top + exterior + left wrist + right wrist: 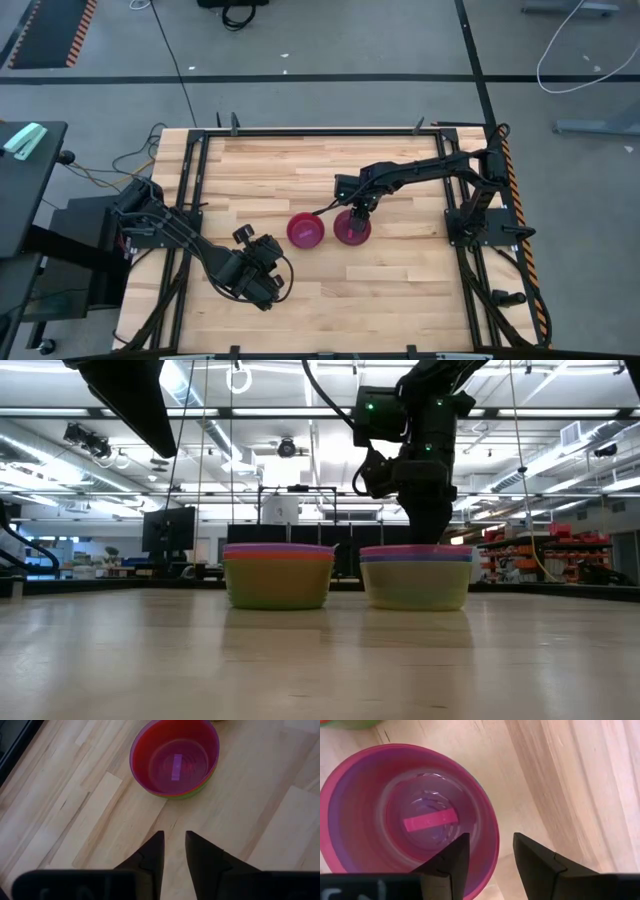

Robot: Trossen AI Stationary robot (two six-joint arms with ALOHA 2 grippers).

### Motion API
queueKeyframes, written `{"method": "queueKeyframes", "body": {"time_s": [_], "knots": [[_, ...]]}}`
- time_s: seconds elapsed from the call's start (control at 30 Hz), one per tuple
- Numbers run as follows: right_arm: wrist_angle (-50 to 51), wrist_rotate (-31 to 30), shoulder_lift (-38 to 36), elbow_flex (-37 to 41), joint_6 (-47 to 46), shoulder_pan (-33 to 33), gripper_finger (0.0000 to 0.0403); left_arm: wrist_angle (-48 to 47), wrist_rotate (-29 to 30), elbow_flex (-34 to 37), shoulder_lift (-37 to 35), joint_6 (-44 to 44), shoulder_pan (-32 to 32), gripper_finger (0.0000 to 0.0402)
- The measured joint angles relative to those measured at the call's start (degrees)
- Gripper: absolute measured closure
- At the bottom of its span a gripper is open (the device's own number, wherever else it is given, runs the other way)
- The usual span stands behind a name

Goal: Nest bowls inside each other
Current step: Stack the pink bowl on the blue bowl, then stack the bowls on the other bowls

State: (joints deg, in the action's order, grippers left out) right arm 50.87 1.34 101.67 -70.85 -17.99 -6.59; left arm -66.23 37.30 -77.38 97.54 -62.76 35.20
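Note:
Two stacks of nested bowls stand upright on the wooden table. The left stack [304, 231] [278, 575] [175, 757] has a purple rim on top, an orange band and a green bottom. The right stack [352, 229] [416, 575] [410, 815] has a magenta-pink bowl on top, a bluish band and a yellowish bottom. My right gripper [358, 212] [491, 842] is open, pointing down over the right stack's rim [492, 837], with one finger above the inside and one outside; I see no touch. My left gripper [262, 262] [174, 840] is narrowly open, nearer the table's near-left, apart from the left stack.
Bare wood lies all around both stacks, which stand a small gap apart mid-table. A black metal frame [330, 131] runs along the table's edges. Beyond the far edge the low view shows a workshop room with monitors and shelves.

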Motion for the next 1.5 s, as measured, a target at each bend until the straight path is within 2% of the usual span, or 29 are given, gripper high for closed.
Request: {"method": "queueKeyframes", "body": {"time_s": [0.53,0.67,0.83,1.03,1.27,1.5], "knots": [[0.1,0.0,0.0,0.1,-0.4,2.1,0.0244,0.4,0.0,0.0,0.0,0.0,0.0,0.0323],[-0.4,0.0,0.0,3.4,-0.2,1.2,0.0244,0.5,0.0,0.0,0.0,-0.1,0.0,0.0321],[-6.5,1.3,-0.2,9.6,-1.3,-0.7,0.0244,0.7,0.0,0.0,0.0,0.0,0.0,0.0317],[-7.3,2.4,-0.2,9.9,-0.6,-0.7,0.0256,0.7,0.0,0.0,0.0,0.2,0.0,0.0324],[-7.3,1.9,0.1,7.3,1.4,-0.9,0.0294,0.9,0.3,0.0,0.0,0.2,0.0,0.0327],[-7.3,2.8,0.1,7.0,3.1,-2.3,0.0379,0.9,0.4,0.0,0.0,0.3,0.0,0.0324]]}}
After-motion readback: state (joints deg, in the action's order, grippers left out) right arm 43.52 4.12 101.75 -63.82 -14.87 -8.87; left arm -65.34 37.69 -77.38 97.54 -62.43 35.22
